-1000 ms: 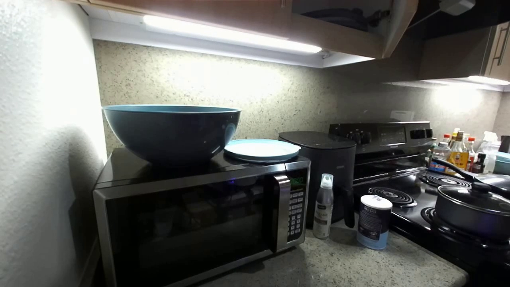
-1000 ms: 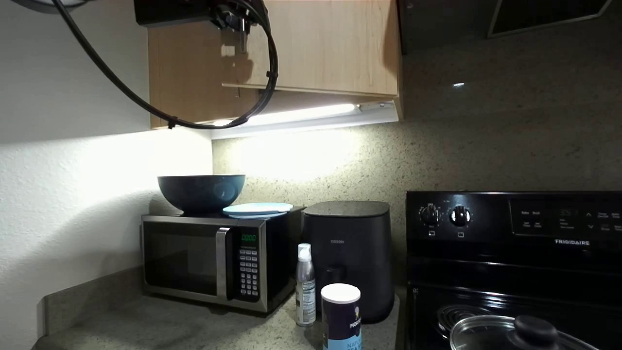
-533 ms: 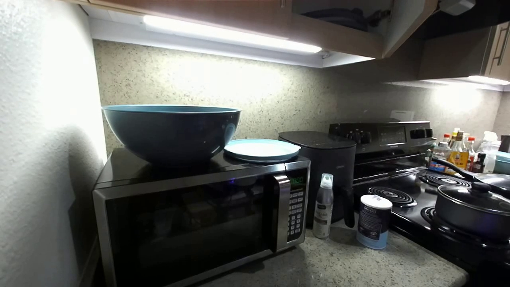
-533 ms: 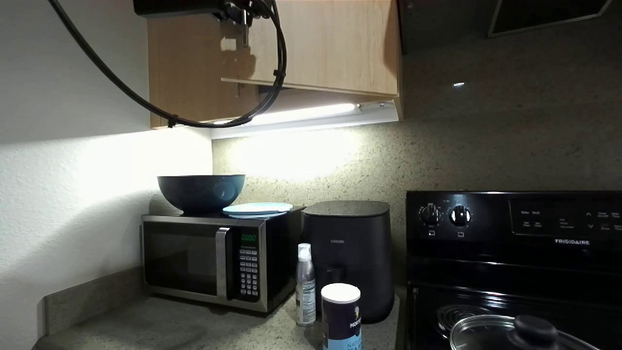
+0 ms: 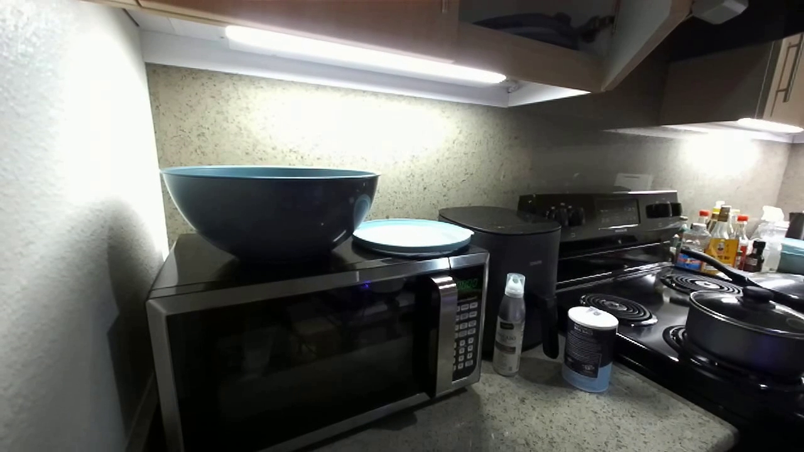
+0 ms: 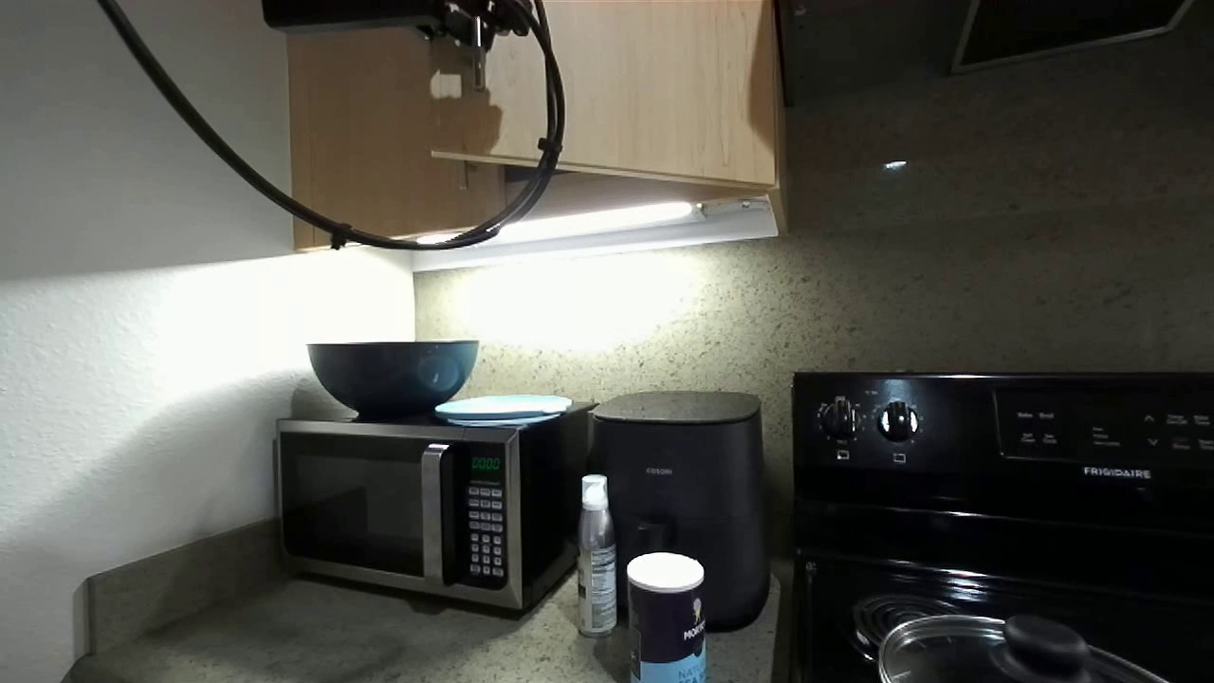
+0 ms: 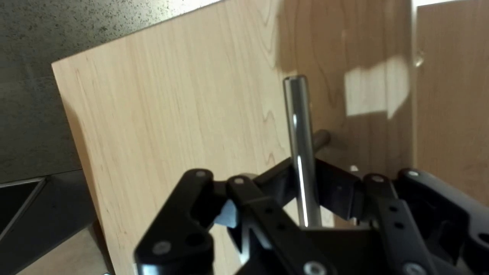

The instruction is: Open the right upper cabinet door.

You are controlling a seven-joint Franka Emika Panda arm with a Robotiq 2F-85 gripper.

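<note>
The right upper cabinet door [image 6: 654, 95], a flat light tan wood panel, stands partly open in both exterior views, its inner side [image 5: 644, 41] showing at the top right. It fills much of the wrist view [image 7: 172, 114]. Its shiny metal bar handle [image 7: 300, 122] also shows in an exterior view [image 6: 479, 66]. My gripper [image 7: 305, 175] is shut on this handle, with a finger pad against each side of the bar. In an exterior view only the gripper's lower part [image 6: 460, 24] shows at the top edge; the rest is cut off.
The twin door [image 6: 379, 133] is shut beside it, with its own handle [image 6: 464, 175]. A dark item [image 5: 534, 28] lies inside the open cabinet. A black cable [image 6: 237, 190] hangs from the arm. Below are a microwave [image 6: 360, 503], bowl [image 6: 394, 379], air fryer [image 6: 678, 512] and stove [image 6: 948, 427].
The door has swung further open, mostly between one second and half a second ago. My gripper moved slightly up in the exterior picture with the handle. The cable loop shifted right.
</note>
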